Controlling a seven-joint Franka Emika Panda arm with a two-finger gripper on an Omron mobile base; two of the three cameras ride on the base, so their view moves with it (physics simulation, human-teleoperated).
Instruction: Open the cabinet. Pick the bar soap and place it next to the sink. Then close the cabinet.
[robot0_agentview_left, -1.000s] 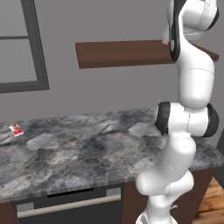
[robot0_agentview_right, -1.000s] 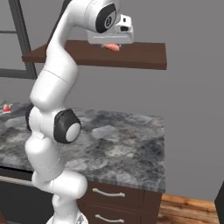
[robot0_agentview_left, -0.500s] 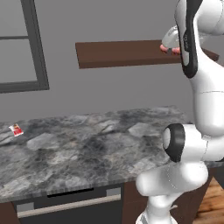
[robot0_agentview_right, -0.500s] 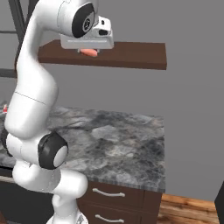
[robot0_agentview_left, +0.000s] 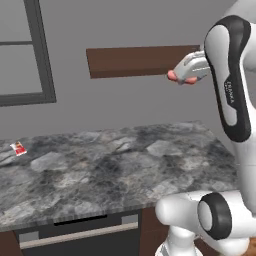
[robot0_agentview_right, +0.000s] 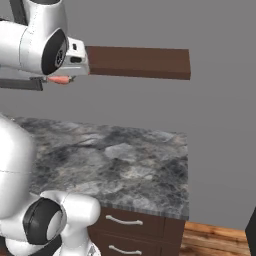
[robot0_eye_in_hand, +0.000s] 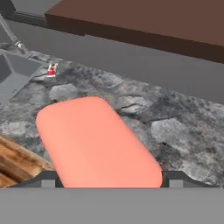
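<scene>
The bar soap (robot0_eye_in_hand: 96, 144), a flat salmon-pink block, is held between the fingers of my gripper (robot0_eye_in_hand: 111, 177), which is shut on it. The gripper (robot0_agentview_left: 186, 72) hangs high above the counter, just below the front edge of the brown cabinet panel (robot0_agentview_left: 140, 60). The soap (robot0_agentview_left: 175, 77) pokes out of the hand to the left. From the other side the soap (robot0_agentview_right: 60, 79) shows under the hand, left of the cabinet panel (robot0_agentview_right: 140, 62). The grey sink (robot0_eye_in_hand: 13, 72) lies far off at the upper left of the hand view.
A dark marbled counter (robot0_agentview_left: 110, 170) runs below, with drawers (robot0_agentview_right: 130, 225) under its right end. A small red-and-white packet (robot0_agentview_left: 19, 148) lies at the counter's left, near the sink; it is the packet (robot0_eye_in_hand: 51, 70). A window frame (robot0_agentview_left: 42, 55) is on the left wall.
The arm has swung, carrying the soap down and to the left, away from the cabinet panel. The gripper has stayed shut on the soap. The base has not moved.
</scene>
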